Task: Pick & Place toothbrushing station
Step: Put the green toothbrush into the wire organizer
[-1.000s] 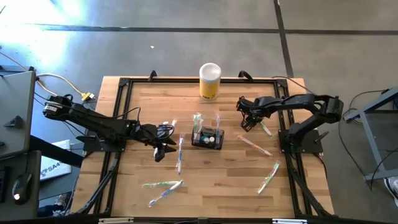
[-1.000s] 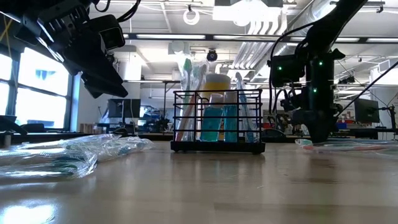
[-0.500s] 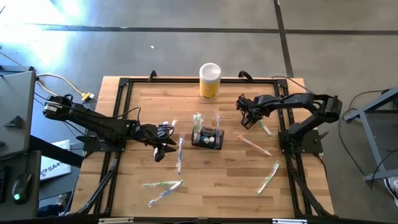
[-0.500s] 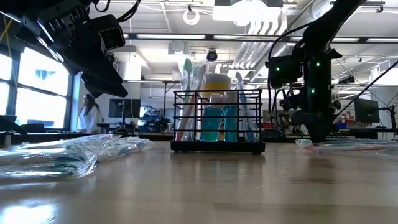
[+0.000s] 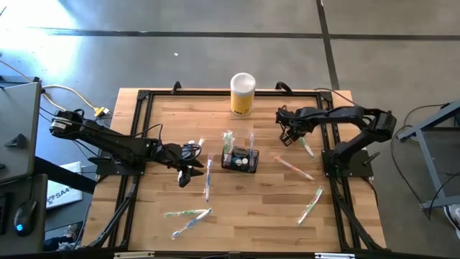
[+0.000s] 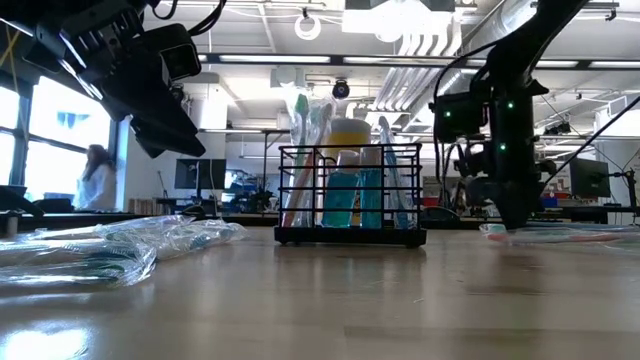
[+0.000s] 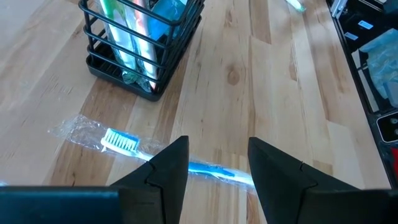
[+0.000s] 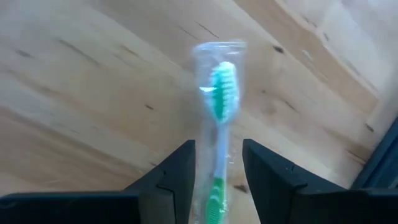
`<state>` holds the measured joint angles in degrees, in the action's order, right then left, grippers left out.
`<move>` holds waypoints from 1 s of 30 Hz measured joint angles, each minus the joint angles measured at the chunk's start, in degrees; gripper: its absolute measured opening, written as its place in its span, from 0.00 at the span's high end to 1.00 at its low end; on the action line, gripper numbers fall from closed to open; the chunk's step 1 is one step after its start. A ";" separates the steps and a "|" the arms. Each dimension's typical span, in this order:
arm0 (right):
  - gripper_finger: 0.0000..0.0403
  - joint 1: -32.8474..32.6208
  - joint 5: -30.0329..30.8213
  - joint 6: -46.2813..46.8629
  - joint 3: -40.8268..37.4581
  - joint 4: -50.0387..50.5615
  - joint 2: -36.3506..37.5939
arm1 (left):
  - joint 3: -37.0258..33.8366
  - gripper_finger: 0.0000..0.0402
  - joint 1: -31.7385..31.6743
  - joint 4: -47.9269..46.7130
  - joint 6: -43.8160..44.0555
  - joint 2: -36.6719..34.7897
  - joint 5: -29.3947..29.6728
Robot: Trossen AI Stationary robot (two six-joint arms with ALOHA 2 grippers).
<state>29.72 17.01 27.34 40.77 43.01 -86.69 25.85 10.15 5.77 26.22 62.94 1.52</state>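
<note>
- The right gripper (image 5: 287, 134) has shifted slightly toward the table's far edge.
- The green toothbrush (image 8: 220, 118) in its clear wrapper now lies between the open jaws.
- A person (image 6: 96, 178) far behind the table has walked further to the side.

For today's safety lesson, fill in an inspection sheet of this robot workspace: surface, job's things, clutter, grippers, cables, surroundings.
Surface: wooden table, black frame along its edges.
Job's things: black wire-mesh caddy near the middle, holding toothbrushes and a blue item.
Clutter: wrapped toothbrushes scattered flat on the wood, some green, some blue, one orange; yellow cylinder with white lid at the far edge.
Grippers: left gripper open over a blue brush; right gripper open, straddling a green brush.
Cables: yellow and white leads by the left arm's base.
Surroundings: person far behind, in the low view.
</note>
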 joint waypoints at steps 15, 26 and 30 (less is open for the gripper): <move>0.73 4.48 -6.98 -2.44 -4.59 -5.40 0.56 | 0.00 0.60 0.00 -0.34 0.02 0.00 0.00; 0.98 3.50 -7.02 -7.98 -4.62 -5.66 0.46 | 0.00 0.60 0.00 -0.34 0.02 0.00 0.01; 0.99 0.28 -4.60 -7.28 -2.94 -0.51 2.56 | 0.00 0.60 0.00 -0.34 0.02 0.00 0.00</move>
<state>30.00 12.41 20.06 37.84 42.50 -84.14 25.85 10.15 5.43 26.24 62.94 1.52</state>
